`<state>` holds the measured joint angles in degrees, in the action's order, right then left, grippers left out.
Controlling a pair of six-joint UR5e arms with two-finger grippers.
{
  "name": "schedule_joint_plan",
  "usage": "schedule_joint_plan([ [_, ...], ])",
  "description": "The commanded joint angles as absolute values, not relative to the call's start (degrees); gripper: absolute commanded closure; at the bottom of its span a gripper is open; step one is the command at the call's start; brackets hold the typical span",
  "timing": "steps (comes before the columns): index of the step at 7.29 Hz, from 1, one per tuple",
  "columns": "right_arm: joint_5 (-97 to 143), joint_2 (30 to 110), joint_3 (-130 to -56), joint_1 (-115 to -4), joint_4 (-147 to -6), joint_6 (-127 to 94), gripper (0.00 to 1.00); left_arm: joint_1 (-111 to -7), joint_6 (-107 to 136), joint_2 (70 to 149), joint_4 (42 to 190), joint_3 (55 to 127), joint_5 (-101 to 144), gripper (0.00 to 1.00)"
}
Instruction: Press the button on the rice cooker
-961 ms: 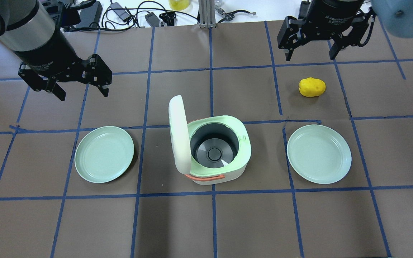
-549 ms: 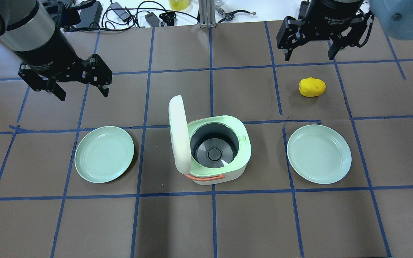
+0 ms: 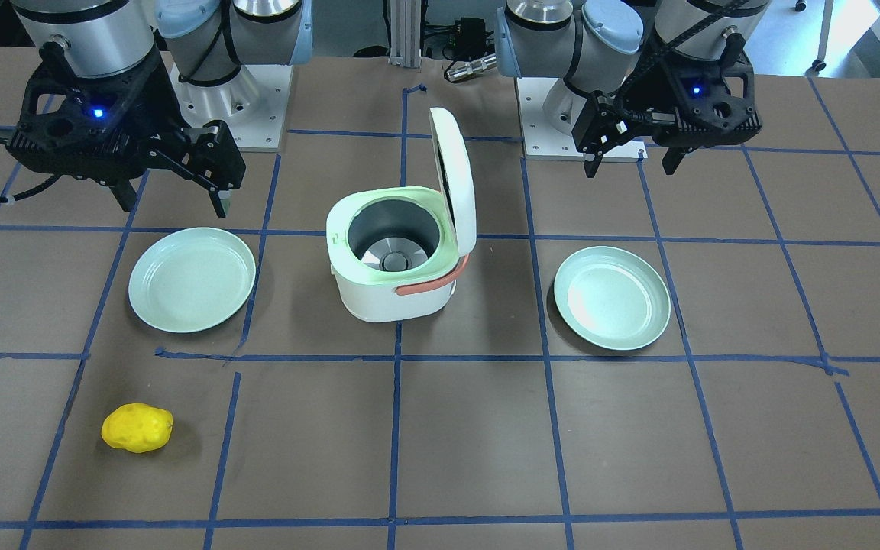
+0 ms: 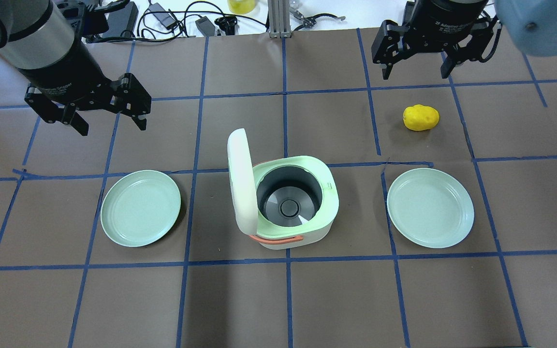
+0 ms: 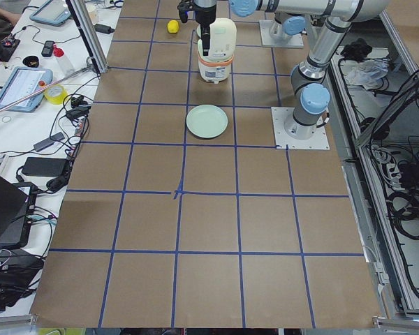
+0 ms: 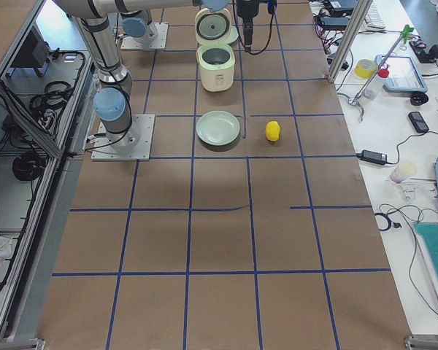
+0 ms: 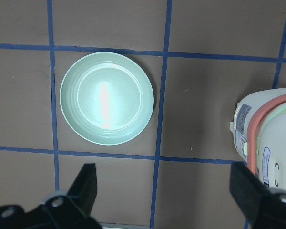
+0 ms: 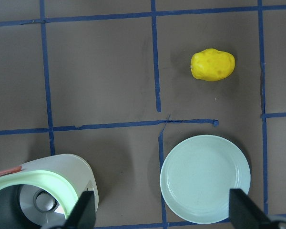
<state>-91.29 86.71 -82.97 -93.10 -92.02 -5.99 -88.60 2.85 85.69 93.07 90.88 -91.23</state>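
Observation:
The white and mint rice cooker (image 4: 302, 237) stands at the table's middle with its lid (image 4: 240, 179) swung upright on the robot's left side, and the dark inner pot (image 4: 288, 208) is exposed. The lid's outer face (image 7: 271, 157) shows in the left wrist view with an oval label and a small printed face; I cannot make out the button. My left gripper (image 4: 112, 126) is open and empty, up in the air behind and to the left of the cooker. My right gripper (image 4: 415, 75) is open and empty, high at the far right, beyond the yellow potato.
A mint plate (image 4: 140, 208) lies left of the cooker and another (image 4: 431, 208) lies right of it. A yellow potato (image 4: 421, 117) lies beyond the right plate. Cables and gear (image 4: 172, 19) line the far table edge.
My right gripper has barely moved. The left gripper, the cooker and the lid have not moved.

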Motion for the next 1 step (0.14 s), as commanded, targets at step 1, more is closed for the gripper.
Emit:
schedule_joint_plan([
  [1, -91.32, 86.75, -82.97, -93.16, -91.93, -6.06, 0.0, -88.59, 2.81, 85.69, 93.08, 90.88, -91.23, 0.0],
])
